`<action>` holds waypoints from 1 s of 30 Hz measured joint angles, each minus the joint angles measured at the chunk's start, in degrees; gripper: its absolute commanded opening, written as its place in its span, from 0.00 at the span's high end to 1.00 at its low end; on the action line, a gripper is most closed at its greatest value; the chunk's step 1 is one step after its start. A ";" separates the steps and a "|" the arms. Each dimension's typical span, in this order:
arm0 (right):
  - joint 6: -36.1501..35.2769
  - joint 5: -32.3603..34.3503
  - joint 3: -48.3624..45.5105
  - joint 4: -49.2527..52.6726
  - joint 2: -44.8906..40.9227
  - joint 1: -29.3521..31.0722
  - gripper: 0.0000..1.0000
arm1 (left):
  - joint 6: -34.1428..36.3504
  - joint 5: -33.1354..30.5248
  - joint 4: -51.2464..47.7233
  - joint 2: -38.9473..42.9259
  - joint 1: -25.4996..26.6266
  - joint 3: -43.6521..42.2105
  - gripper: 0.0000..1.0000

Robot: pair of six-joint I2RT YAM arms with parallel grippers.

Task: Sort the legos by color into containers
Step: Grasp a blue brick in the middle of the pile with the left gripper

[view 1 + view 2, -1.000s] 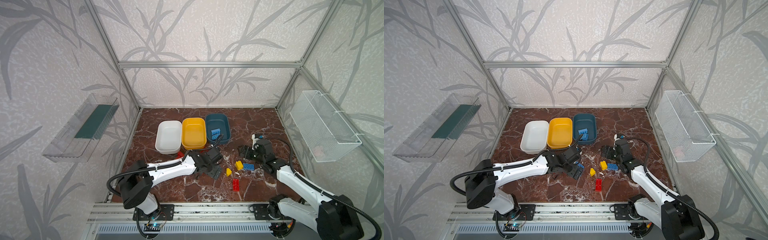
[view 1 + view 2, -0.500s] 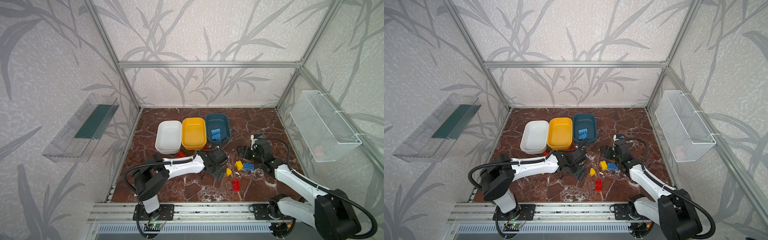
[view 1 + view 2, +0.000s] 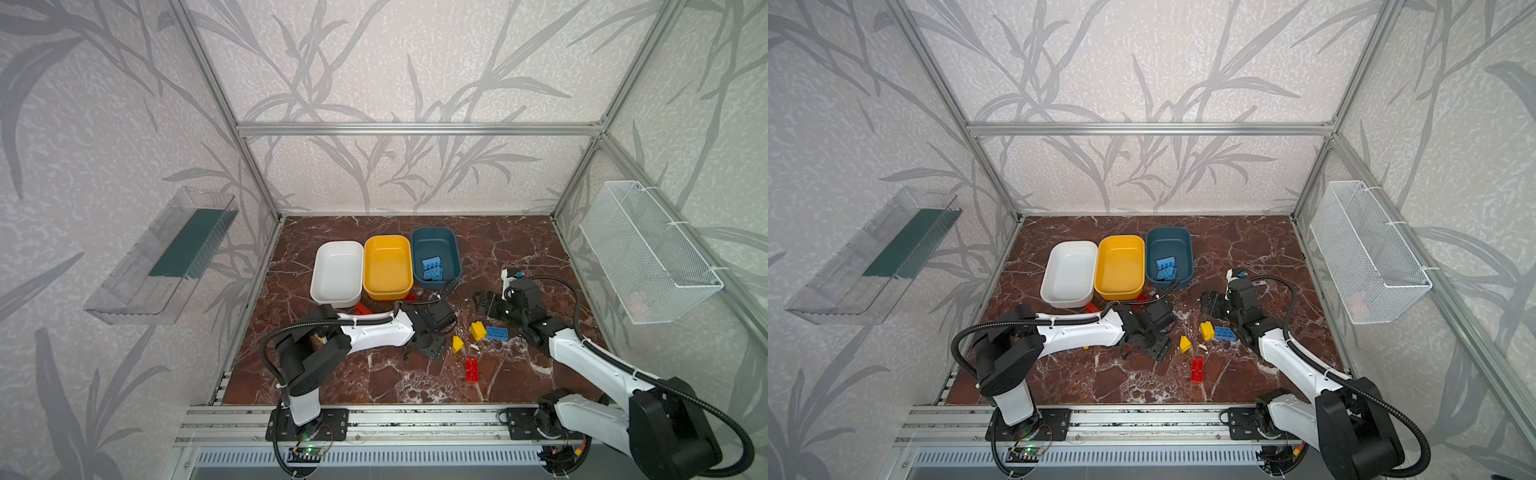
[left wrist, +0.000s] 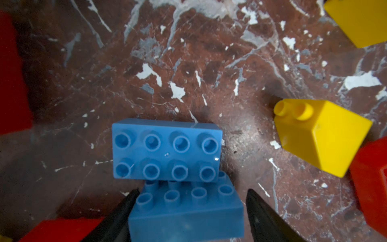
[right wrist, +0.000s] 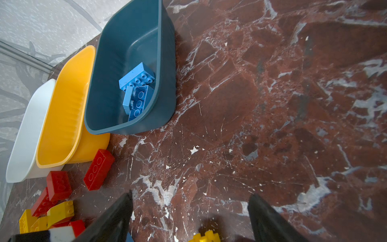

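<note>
1. While the left gripper [image 4: 192, 190] stands parted astride the lower blue brick [image 4: 186, 215], at bottom centre of its wrist view, close evenly on its two ends.
2. Lift straight up, since the other blue brick [image 4: 166, 149] appears to lean on it.
3. Carry it to the teal tub [image 3: 434, 243], upper centre of a top view.
4. The right gripper [image 5: 190, 193] hangs spread and empty.

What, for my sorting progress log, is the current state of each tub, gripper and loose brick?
white tub: empty.
yellow tub: empty.
teal tub: holds blue bricks only.
left gripper: open, straddling a loose blue brick, studs up, on the floor.
right gripper: open, empty.
red bricks: loose on the floor, unsorted.
yellow bricks: loose on the floor, unsorted.
</note>
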State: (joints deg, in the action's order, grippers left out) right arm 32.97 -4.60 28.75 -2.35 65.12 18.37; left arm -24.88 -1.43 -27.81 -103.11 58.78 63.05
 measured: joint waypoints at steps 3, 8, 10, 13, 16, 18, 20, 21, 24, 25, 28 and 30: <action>-0.02 0.02 0.00 0.00 0.00 0.00 0.13 | -0.28 -0.50 0.04 -0.59 0.00 -0.02 0.37; 0.00 0.00 0.00 0.00 0.00 0.00 0.13 | -0.37 -1.16 0.44 -0.61 0.04 0.00 0.48; 0.00 -0.02 0.00 0.00 0.00 0.00 0.13 | -0.37 -1.40 0.42 -0.57 0.04 0.00 0.50; 0.00 -0.31 0.00 0.00 0.00 0.00 0.13 | -0.37 -1.79 0.13 -0.02 0.04 0.00 0.50; 0.11 -0.85 0.00 -0.04 0.00 0.00 0.13 | -0.44 -2.27 -0.50 2.10 0.04 0.00 0.50; 0.39 -1.44 -0.09 -0.37 0.00 0.00 0.13 | -0.61 -3.04 -1.22 4.22 0.04 0.13 0.50; 0.87 -2.21 -0.44 -0.96 -0.04 0.00 0.13 | -0.72 -4.15 -2.62 6.19 0.04 1.07 0.50; 1.09 -2.56 -0.63 -1.11 -0.07 0.00 0.13 | -0.72 -4.81 -3.37 6.93 0.04 1.77 0.50; 1.51 -3.43 -1.42 -1.51 -0.42 0.07 0.13 | -0.57 -7.08 -5.22 8.81 -0.07 4.63 0.50; 1.51 -3.41 -1.73 -1.57 -0.70 0.31 0.13 | -0.39 -7.85 -5.68 9.16 -0.31 5.70 0.50; 1.51 -3.39 -2.38 -1.86 -1.64 0.92 0.13 | 0.26 -9.25 -7.32 9.27 -1.11 8.85 0.50; 1.51 -3.39 -2.93 -2.45 -2.36 1.33 0.13 | 0.85 -9.66 -8.46 9.27 -2.01 10.51 0.50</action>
State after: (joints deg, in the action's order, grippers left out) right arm 34.48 -7.99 25.82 -4.80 62.76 19.70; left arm -24.03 -11.09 -36.27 -93.84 56.77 73.56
